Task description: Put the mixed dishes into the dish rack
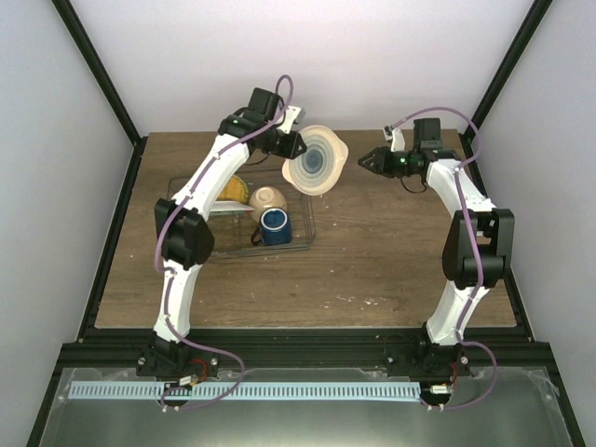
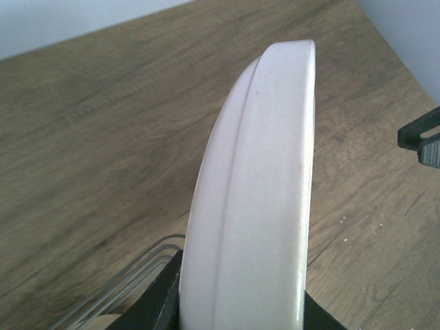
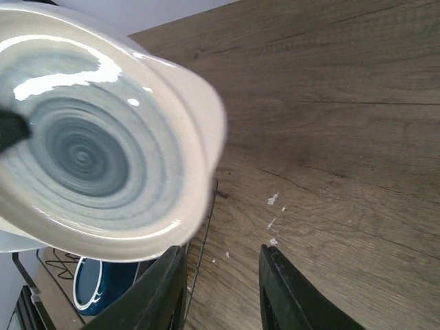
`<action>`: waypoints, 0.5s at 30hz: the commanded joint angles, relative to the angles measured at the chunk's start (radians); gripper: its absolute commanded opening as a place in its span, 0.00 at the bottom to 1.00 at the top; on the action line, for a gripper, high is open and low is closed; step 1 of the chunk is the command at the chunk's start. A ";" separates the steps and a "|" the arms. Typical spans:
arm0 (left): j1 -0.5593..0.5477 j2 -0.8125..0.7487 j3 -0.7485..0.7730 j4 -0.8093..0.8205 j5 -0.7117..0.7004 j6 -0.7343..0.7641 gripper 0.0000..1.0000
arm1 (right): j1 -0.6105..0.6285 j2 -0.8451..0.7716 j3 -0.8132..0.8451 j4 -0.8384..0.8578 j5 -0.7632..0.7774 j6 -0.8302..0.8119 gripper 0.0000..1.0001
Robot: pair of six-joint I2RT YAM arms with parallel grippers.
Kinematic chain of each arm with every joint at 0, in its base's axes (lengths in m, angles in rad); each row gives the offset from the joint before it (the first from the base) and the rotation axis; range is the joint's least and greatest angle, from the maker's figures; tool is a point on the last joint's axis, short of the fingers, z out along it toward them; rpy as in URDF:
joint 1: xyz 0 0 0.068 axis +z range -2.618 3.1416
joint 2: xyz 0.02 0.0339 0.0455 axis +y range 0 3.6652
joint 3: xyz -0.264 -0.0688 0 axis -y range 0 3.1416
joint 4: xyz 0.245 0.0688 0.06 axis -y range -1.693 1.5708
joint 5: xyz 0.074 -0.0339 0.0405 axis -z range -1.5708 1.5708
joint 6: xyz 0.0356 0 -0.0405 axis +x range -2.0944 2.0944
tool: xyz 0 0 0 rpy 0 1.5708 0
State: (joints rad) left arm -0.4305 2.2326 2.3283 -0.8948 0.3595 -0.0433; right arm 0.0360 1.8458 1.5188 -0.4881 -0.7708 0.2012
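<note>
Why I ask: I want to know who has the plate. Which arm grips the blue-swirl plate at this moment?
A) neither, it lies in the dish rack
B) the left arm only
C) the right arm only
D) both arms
B: the left fingers clamp the rim of the blue-swirl plate and hold it on edge, while the right fingers stand apart beside it with nothing between them.

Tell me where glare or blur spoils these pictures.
Right wrist view: white glare streaks on the glossy pale cream plate with blue-grey rings, and its right edge is smeared. Left wrist view: the same plate's rim looms close, slightly soft. Top external view: even light, sharp.
</note>
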 commanded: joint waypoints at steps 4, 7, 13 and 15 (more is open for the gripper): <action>0.000 -0.242 -0.029 0.068 -0.022 0.099 0.00 | -0.025 0.040 0.037 -0.021 0.031 -0.015 0.31; -0.008 -0.318 -0.099 0.033 -0.046 0.139 0.00 | -0.031 0.100 0.077 -0.012 0.035 -0.001 0.31; -0.061 -0.522 -0.363 -0.001 -0.206 0.219 0.00 | -0.031 0.211 0.159 -0.008 0.031 0.003 0.31; -0.073 -0.596 -0.435 0.002 -0.270 0.230 0.00 | -0.031 0.232 0.170 -0.011 0.024 -0.004 0.31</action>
State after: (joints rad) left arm -0.4744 1.7710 1.9926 -0.9413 0.2035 0.1333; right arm 0.0116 2.0396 1.6249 -0.4904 -0.7387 0.2020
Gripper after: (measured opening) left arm 0.215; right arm 0.309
